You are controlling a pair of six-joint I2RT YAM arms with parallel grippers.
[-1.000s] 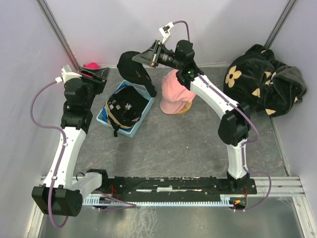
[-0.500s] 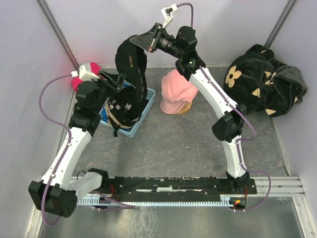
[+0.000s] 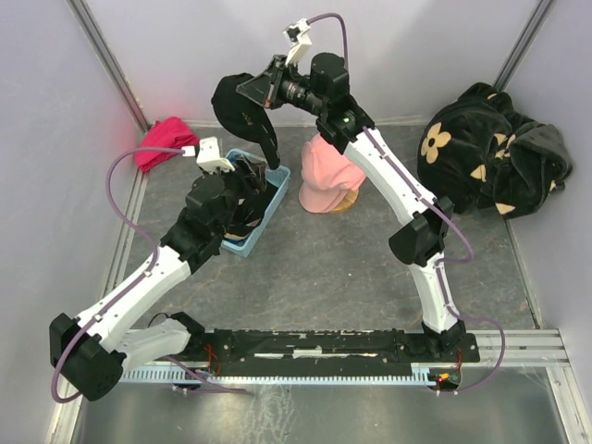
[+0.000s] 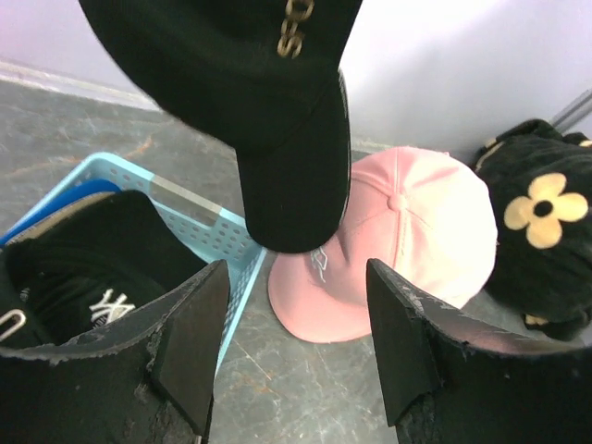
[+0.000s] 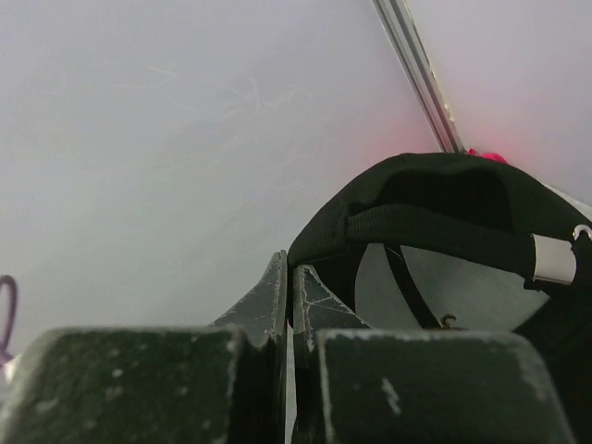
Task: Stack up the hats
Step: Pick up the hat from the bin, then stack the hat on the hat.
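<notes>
Right tool (image 5: 289,277) pinched tight on the back edge of a black cap (image 3: 236,106), held high near the back wall, brim pointing down at the far corner of a light blue basket (image 4: 208,229); touching the rim or not, impossible to tell. Gold stitched letters on the hanging cap's side, cut off in the left wrist view, too partial to read as a word. Inside the cap, an adjusting strap with a silvery buckle.

Left tool (image 4: 296,342) spread wide, nothing between its fingers, poised over the basket just beside the hanging brim. In the basket, a second black cap (image 4: 92,277) with a white interlocked "NY" monogram.

Just right of the basket on the grey tabletop (image 3: 351,268), a pink cap (image 4: 416,231) with a small white embroidered mark on its brim, unreadable, sitting on a tan cap (image 3: 350,203).

Far right corner: black plush fabric (image 3: 490,153) with beige flowers. Far left: red-pink cloth (image 3: 159,145).
</notes>
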